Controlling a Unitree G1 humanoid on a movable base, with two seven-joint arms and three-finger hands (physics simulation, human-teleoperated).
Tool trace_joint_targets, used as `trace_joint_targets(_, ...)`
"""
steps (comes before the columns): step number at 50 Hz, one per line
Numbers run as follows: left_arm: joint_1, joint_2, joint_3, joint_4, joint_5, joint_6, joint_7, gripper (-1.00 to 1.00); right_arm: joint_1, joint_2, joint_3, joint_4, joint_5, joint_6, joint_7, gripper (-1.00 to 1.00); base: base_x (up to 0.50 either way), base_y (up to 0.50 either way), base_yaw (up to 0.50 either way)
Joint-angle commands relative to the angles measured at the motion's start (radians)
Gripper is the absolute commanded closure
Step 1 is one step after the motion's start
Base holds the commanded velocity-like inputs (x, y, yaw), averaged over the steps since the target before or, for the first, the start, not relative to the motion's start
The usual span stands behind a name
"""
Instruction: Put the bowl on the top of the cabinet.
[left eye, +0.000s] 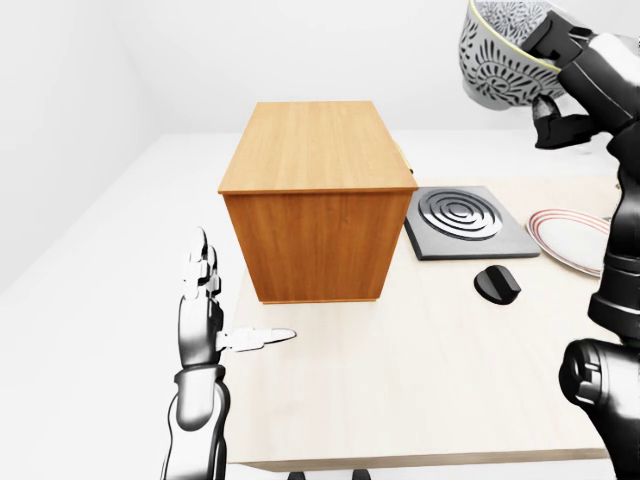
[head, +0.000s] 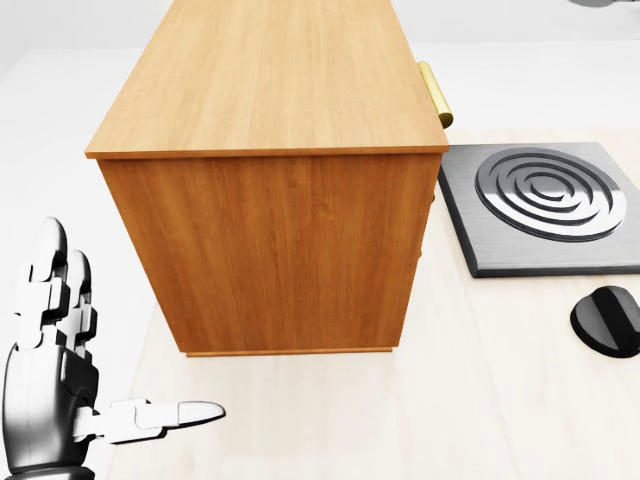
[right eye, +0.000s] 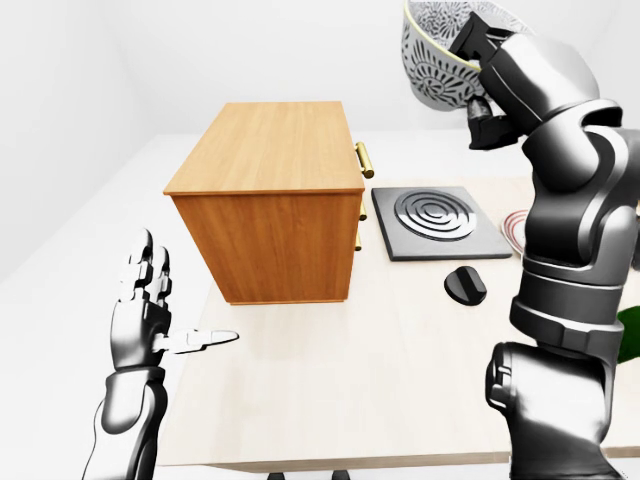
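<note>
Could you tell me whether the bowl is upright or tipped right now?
Tipped: the bowl, held high in the right hand, shows its patterned underside, rim tilted.

Plain white walls and floor around a pale wooden table (left eye: 420, 400), evenly lit.

A bare simulated kitchen: a hob plate (left eye: 467, 220) and wooden cabinet (left eye: 312, 196) on a pale table (left eye: 420, 380).

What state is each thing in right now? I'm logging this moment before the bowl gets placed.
bowl: lifted high, tilted, gripped at its rim.
right hand: shut on the bowl's rim.
left hand: open, fingers spread, empty.
cabinet: upright on the table, top bare.
hob plate: flat on the table, nothing on it.
black knob: lying on the table.
</note>
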Motion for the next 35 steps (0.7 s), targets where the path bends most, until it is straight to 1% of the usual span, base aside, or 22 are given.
trace_joint_targets(1,-0.006,0.0,0.002,0.004,0.0,0.0,0.004,-1.0,-0.69,0.015,0.239,1.068,-0.26,-0.065,-0.332,1.0,0.0,0.0,0.0)
trace_joint_targets(2,-0.011,0.0,0.005,0.01,-0.002,0.0,0.006,-1.0,-0.741,0.042,0.255,1.147,-0.28,-0.065,-0.38,1.0,0.0,0.0,0.0)
trace_joint_targets(3,-0.011,0.0,0.005,0.01,-0.002,0.0,0.006,-1.0,-0.748,0.043,0.255,1.16,-0.284,-0.065,-0.387,1.0,0.0,0.0,0.0)
trace_joint_targets(6,-0.014,0.0,0.007,0.007,-0.002,0.0,0.008,-1.0,-0.796,0.09,0.275,1.233,-0.321,-0.065,-0.456,1.0,0.0,0.0,0.0)
trace_joint_targets(15,-0.018,0.002,0.006,0.023,-0.008,0.0,0.004,-1.0,-0.865,0.183,0.291,1.283,-0.391,-0.065,-0.563,1.0,0.0,0.0,0.0)
trace_joint_targets(17,-0.017,0.002,0.006,0.021,-0.009,0.0,0.003,-1.0,-0.873,0.202,0.276,1.286,-0.381,-0.065,-0.562,1.0,0.0,0.0,0.0)
trace_joint_targets(18,-0.014,0.002,0.007,0.013,-0.012,0.0,0.002,-1.0,-0.875,0.218,0.291,1.288,-0.4,-0.065,-0.576,1.0,0.0,0.0,0.0)
trace_joint_targets(20,-0.015,0.003,0.008,0.011,-0.014,0.0,0.001,-1.0,-0.878,0.239,0.288,1.29,-0.402,-0.065,-0.577,1.0,0.0,0.0,0.0)
trace_joint_targets(21,-0.016,0.003,0.008,0.016,-0.014,0.0,0.0,-1.0,-0.876,0.245,0.292,1.291,-0.409,-0.065,-0.575,1.0,0.0,0.0,0.0)
trace_joint_targets(22,-0.012,0.004,0.007,0.015,-0.016,0.0,-0.002,-1.0,-0.875,0.267,0.286,1.291,-0.402,-0.065,-0.561,1.0,0.0,0.0,0.0)
trace_joint_targets(24,-0.013,0.004,0.007,0.023,-0.017,0.0,-0.003,-1.0,-0.873,0.275,0.288,1.289,-0.404,-0.065,-0.558,1.0,0.0,0.0,0.0)
trace_joint_targets(26,-0.008,0.002,0.006,0.018,-0.017,0.0,-0.004,-1.0,-0.858,0.316,0.295,1.288,-0.407,-0.065,-0.558,1.0,0.0,0.0,0.0)
trace_joint_targets(29,-0.004,0.002,0.003,0.012,-0.017,0.0,-0.008,-1.0,-0.844,0.346,0.299,1.286,-0.407,-0.065,-0.561,1.0,0.0,0.0,0.0)
trace_joint_targets(32,-0.002,0.002,0.002,0.003,-0.019,0.0,-0.011,-1.0,-0.825,0.396,0.313,1.282,-0.412,-0.065,-0.57,1.0,0.0,0.0,0.0)
trace_joint_targets(35,-0.003,0.003,0.002,0.003,-0.02,0.0,-0.013,-1.0,-0.819,0.421,0.318,1.279,-0.411,-0.065,-0.569,1.0,0.0,0.0,0.0)
